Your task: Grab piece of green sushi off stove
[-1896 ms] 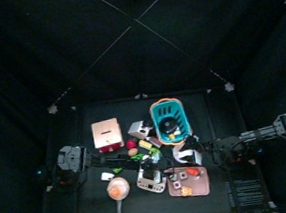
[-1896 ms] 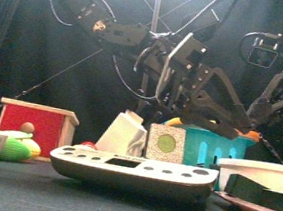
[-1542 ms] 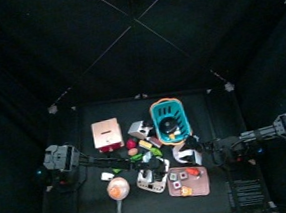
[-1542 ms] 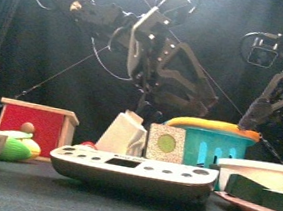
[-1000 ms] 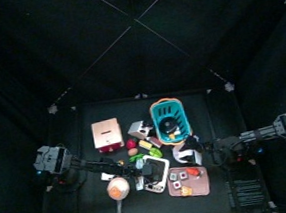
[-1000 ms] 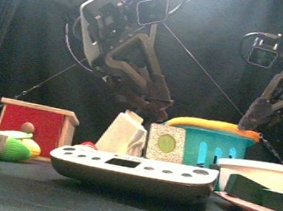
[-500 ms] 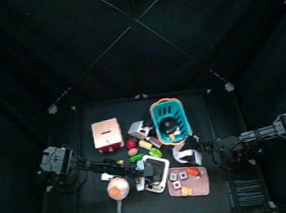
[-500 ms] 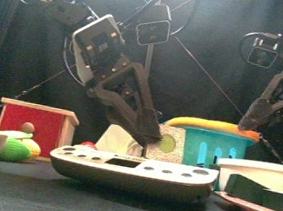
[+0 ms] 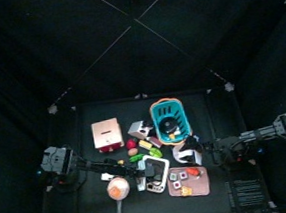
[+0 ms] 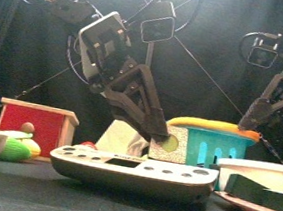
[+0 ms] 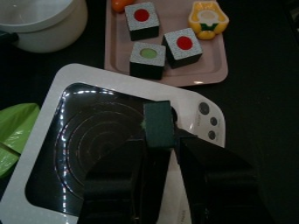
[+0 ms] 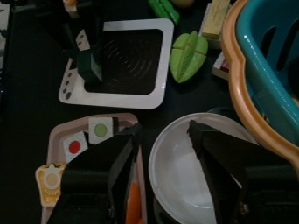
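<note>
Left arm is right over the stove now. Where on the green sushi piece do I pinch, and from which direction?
Pinch the green sushi piece across its two long flat sides, coming down at a slant from above. It stands as a small upright block at the edge of the stove plate, right by the knobs, and the left gripper already has its fingers down around it. The right gripper rests over the white bowl.

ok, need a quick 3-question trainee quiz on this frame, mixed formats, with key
1. True or false: the green sushi piece lies on the pink tray.
2. Which arm's gripper is down at the stove? A left, B right, C neither.
3. Fill in: the right gripper, above the white bowl, has its jaws ___.

Key: 1 false, it lies on the stove; 2 A, the left gripper; 3 open.
</note>
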You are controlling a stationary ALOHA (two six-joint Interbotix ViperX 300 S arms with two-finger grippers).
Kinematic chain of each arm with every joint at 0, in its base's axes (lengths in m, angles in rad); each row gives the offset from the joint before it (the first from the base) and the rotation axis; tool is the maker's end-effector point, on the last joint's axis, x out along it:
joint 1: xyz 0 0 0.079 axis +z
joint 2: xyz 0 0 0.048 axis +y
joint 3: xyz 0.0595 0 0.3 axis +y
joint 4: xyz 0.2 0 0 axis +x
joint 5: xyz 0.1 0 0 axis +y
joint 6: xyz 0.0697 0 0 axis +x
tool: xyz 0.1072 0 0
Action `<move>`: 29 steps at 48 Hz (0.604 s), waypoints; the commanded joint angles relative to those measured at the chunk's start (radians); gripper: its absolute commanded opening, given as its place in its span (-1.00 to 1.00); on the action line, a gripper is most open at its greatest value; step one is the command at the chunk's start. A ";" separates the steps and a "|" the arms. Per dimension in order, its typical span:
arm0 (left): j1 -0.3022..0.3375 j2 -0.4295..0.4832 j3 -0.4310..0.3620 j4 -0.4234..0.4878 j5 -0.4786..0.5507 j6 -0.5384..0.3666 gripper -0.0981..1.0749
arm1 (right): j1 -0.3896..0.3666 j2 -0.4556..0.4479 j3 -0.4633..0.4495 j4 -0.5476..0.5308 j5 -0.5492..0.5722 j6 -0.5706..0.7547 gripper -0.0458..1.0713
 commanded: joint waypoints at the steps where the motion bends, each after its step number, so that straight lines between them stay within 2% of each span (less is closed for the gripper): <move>1: 0.002 -0.020 -0.026 0.003 -0.006 0.000 0.20 | -0.002 -0.005 -0.011 0.000 -0.008 0.000 0.59; 12: 0.003 -0.046 -0.051 0.008 -0.009 0.005 0.20 | -0.002 -0.003 -0.011 0.000 -0.008 -0.002 0.59; 29: 0.002 -0.038 -0.060 0.032 -0.014 0.003 0.20 | -0.002 -0.005 -0.011 0.000 -0.008 -0.002 0.59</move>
